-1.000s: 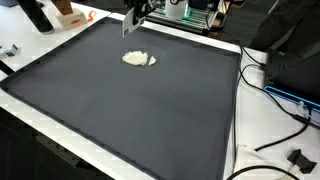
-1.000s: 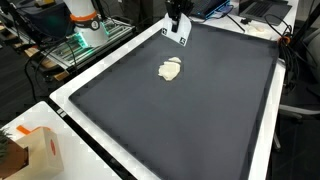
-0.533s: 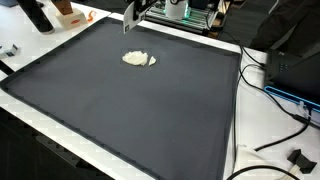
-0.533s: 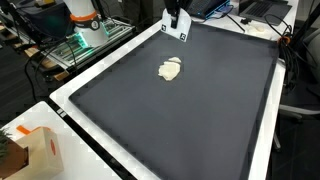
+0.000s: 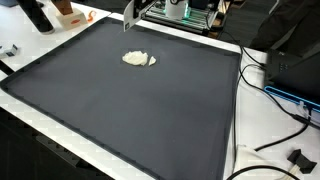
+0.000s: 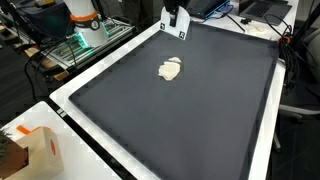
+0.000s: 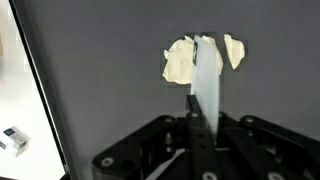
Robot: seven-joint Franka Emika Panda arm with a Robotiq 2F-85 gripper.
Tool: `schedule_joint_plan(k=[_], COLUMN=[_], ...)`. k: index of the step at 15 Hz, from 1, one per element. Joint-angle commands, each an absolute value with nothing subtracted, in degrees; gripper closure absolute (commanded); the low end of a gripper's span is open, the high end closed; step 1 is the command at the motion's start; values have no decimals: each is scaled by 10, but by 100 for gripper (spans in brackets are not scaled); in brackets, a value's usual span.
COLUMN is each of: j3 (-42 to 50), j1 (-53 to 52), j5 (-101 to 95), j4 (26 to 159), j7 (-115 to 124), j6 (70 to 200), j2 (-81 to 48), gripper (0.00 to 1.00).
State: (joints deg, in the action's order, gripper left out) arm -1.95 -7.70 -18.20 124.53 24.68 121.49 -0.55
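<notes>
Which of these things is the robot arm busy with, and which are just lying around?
Busy with:
- gripper, up over the far edge of the black mat
- cream crumpled lump, beside a smaller cream piece on the mat, the nearest thing to the gripper after the white tool it holds

Just lying around:
- orange-and-white box at the table corner
- cables beside the mat
- green-lit electronics beyond the mat

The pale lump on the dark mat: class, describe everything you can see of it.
The pale lump is cream-white, crumpled and irregular, like soft dough or clay. It lies low on the dark mat, near one edge. Only the mat touches it; the gripper hangs apart, above that edge.
</notes>
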Motion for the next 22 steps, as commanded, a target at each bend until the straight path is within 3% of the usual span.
schedule_joint_plan(k=[1,11,22], j3=[-23,-24,-22], j1=[-57,-5,29], j5=[-121,-74,-26], j4=[1225,1238,1322], j7=[121,-172,-225], j6=[1225,1261,1435], j2=[-54,-133,-129], gripper=[99,99,99])
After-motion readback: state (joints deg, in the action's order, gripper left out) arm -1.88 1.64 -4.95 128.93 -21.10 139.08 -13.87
